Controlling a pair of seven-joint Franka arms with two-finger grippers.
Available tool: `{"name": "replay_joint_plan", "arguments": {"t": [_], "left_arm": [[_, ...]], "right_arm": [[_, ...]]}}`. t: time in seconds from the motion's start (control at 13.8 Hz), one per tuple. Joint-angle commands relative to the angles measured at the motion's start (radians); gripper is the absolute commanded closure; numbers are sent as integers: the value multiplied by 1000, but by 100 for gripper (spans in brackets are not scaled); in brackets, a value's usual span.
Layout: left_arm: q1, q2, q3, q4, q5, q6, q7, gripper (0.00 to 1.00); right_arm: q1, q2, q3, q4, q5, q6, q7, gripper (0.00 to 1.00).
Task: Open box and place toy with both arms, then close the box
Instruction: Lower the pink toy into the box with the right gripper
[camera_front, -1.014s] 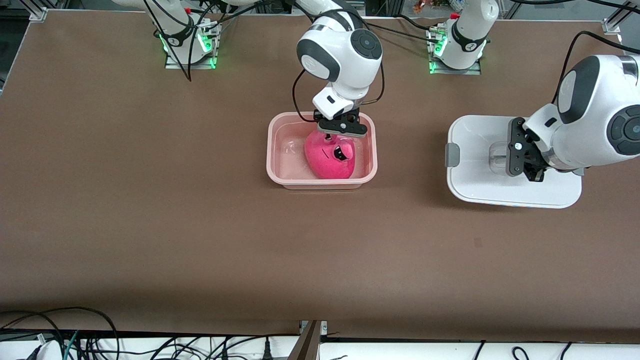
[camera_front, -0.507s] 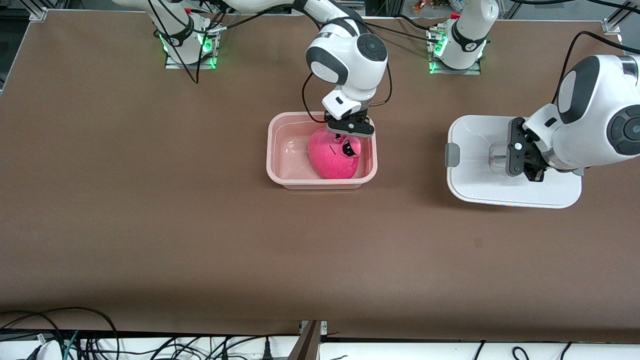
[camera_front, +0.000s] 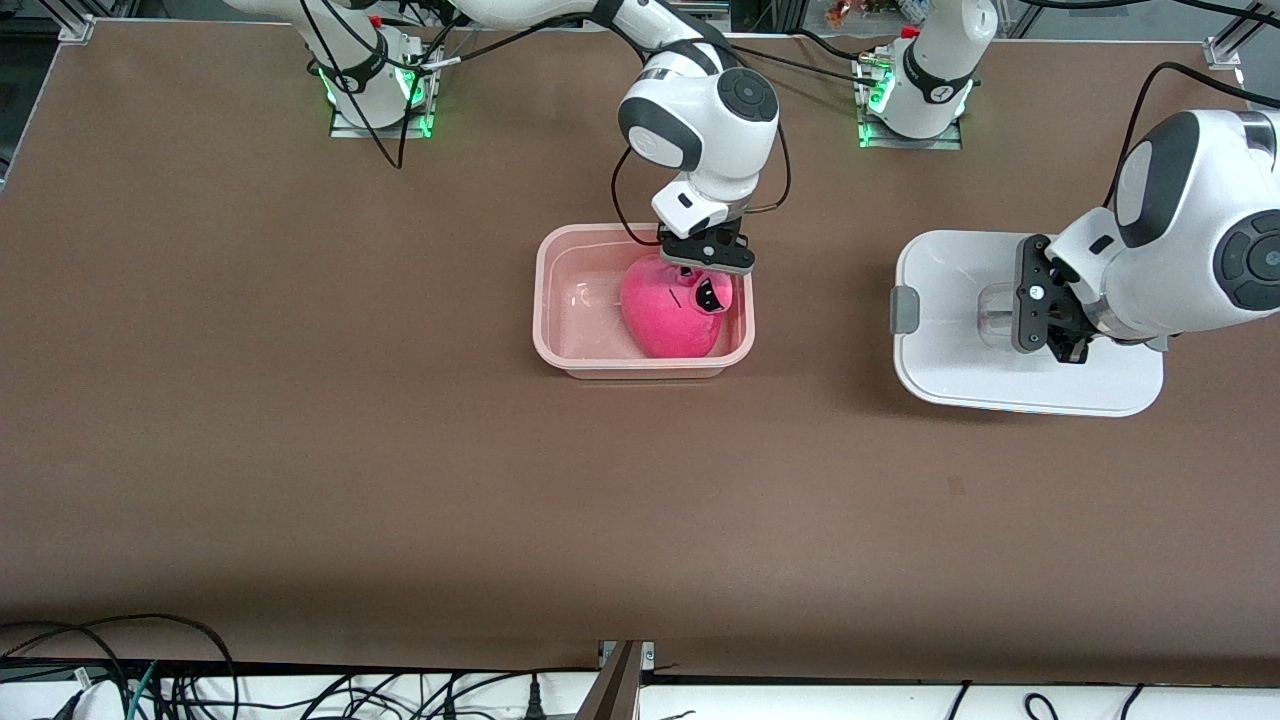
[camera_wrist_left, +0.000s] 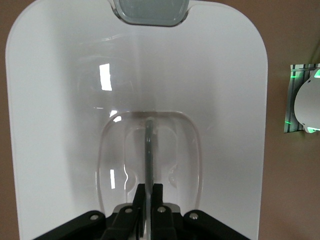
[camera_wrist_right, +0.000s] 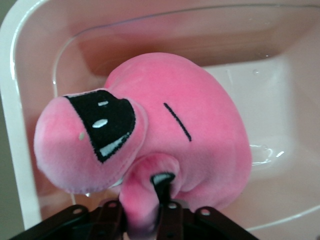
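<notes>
Right pincer (camera_front: 704, 272), clenched on hot-pink plush toy (camera_front: 672, 318), sits inside open translucent pink tub (camera_front: 560, 330); left pincer (camera_front: 1040, 325) grips flat white lid's (camera_front: 950, 300) handle toward left arm's end of tabletop (camera_front: 300, 450).

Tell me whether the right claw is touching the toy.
Touching. The right wrist view shows the right claw shut on one bulging eye of the toy, which sits in the box.

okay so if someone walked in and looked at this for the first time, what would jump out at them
The hot-pink toy stands out first: it sits in the open pink box at mid-table, with the right gripper shut on one of its bulging eyes. Next is the white lid, held up over the left arm's end of the table, where the left gripper is shut on the lid's clear centre handle.
</notes>
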Motion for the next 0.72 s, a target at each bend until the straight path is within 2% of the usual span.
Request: {"name": "replay_joint_plan", "arguments": {"t": [0.0,0.29,0.65], "left_arm": [[7,-12,-1,-7,-25,2,42,100],[7,-12,-1,-7,-25,2,42,100],[7,-12,-1,-7,-25,2,42,100]], "right_arm": [[7,52,-9,30,-19,55,21,0],[-7,51,-15,30,-15,101,19,0],[-27,28,-15,30,-12,78,-5,0]]}}
